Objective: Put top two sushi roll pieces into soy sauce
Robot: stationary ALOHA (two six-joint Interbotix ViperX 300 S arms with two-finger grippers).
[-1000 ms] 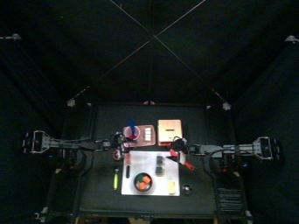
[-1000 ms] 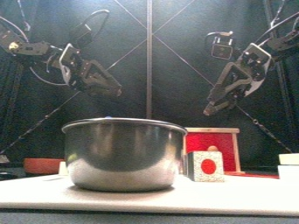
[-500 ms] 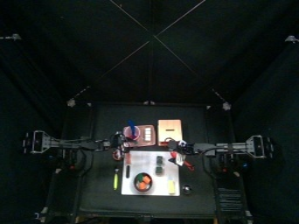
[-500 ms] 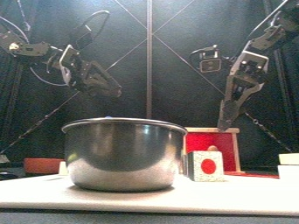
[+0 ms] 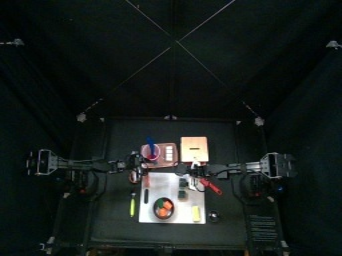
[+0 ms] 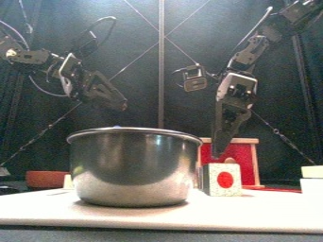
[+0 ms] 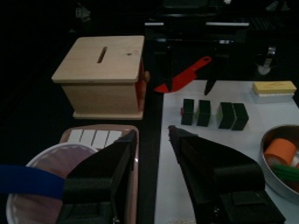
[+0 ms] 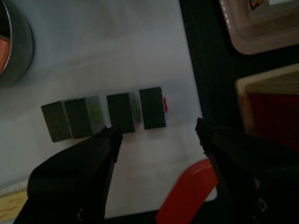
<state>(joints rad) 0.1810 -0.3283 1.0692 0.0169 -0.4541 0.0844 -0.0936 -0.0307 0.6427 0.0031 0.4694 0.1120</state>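
Note:
A row of several dark sushi roll pieces lies on the white board. It also shows in the left wrist view. My right gripper is open and empty, hanging just above and beside the row; in the front view it points straight down. My left gripper is open and empty, held high at the left, short of the row. I cannot tell which container holds soy sauce.
A steel pot holding food stands at the board's front. A wooden box stands at the back, with a red utensil nearby, and a yellow-topped egg sushi piece lies at the board's front right corner. A pale bowl holding a blue object sits under the left arm.
My right arm has swung down and toward the middle, and its gripper now points down over the sushi row. The left arm has barely moved.

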